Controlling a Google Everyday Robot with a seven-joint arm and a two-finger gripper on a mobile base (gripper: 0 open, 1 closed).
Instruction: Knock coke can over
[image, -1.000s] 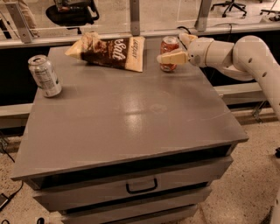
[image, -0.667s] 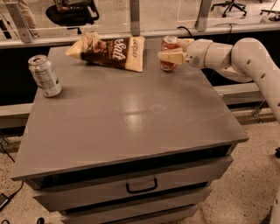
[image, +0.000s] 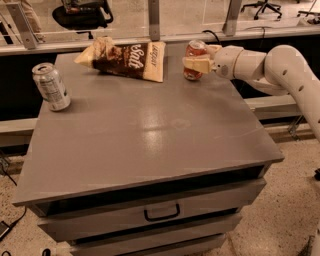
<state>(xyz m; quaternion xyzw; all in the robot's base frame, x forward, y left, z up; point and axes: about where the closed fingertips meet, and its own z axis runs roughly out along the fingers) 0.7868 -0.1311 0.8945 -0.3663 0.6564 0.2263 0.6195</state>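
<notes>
**A:** Looking at the upper right of the frame, we see the coke can (image: 195, 49) near the far edge of the grey table (image: 150, 135).

**B:** Where is our gripper (image: 199, 61)?

**A:** Right at the can, reaching in from the right. It crosses the can's front. We cannot tell if it is wide or tight.

**B:** How does the can stand?

**A:** Almost straight up. We think a push left, toward the chip bag (image: 125, 60), would tip it.

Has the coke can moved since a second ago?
No. The coke can keeps its gap from the chip bag; the gripper is at it.
</notes>
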